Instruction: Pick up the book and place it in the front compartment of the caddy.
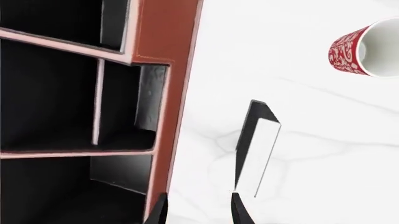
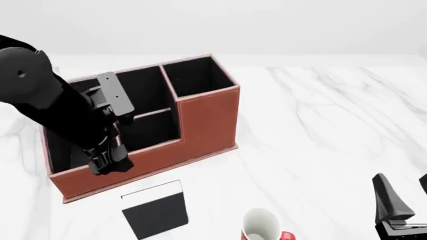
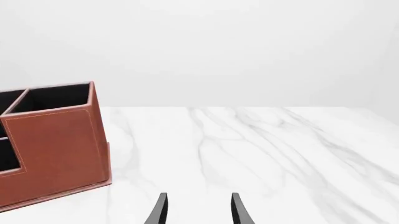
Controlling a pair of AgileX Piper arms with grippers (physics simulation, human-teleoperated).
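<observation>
The book [image 2: 155,212] stands upright on the marble table just in front of the caddy [image 2: 207,120], black cover showing and white page edges up. The left wrist view shows the book [image 1: 255,149] beside the caddy's front wall [image 1: 171,116]. My left gripper [image 2: 110,164] hangs over the low front wall, above and behind the book. In its own view the left gripper [image 1: 199,212] is open with nothing between its fingers. The front compartment [image 2: 157,131] is the small black cell [image 1: 124,112] beside the step. My right gripper [image 2: 403,195] is open and empty [image 3: 199,212] at the near right.
A white mug with red handle [image 2: 261,225] stands right of the book, and shows as a red-patterned mug [image 1: 367,46] in the left wrist view. The left arm [image 2: 47,100] covers the caddy's left cells. The caddy's tall end [image 3: 56,144] is far left of the right gripper.
</observation>
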